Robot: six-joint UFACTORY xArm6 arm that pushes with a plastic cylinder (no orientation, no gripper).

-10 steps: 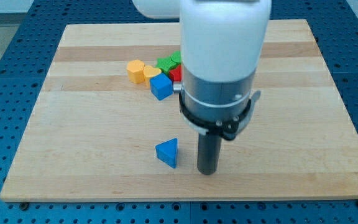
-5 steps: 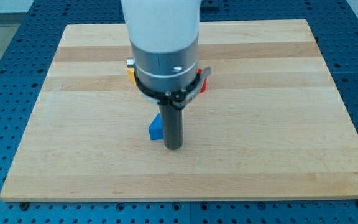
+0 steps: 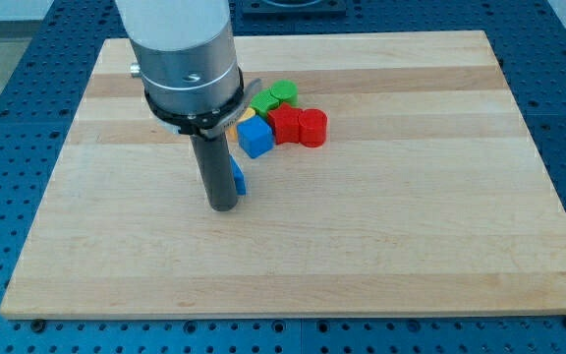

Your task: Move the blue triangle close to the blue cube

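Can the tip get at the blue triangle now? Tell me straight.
Probably yes: my tip already sits against the blue triangle, on its left in the view. The rod hides most of it, and the blue cube lies just beyond.

One camera — high, front-on, angled down over the whole wooden board [image 3: 460,246].

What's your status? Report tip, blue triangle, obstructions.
My tip down on board, left of blue triangle, touching it. Triangle mostly hidden behind rod, just short of blue cube. Nothing between them.
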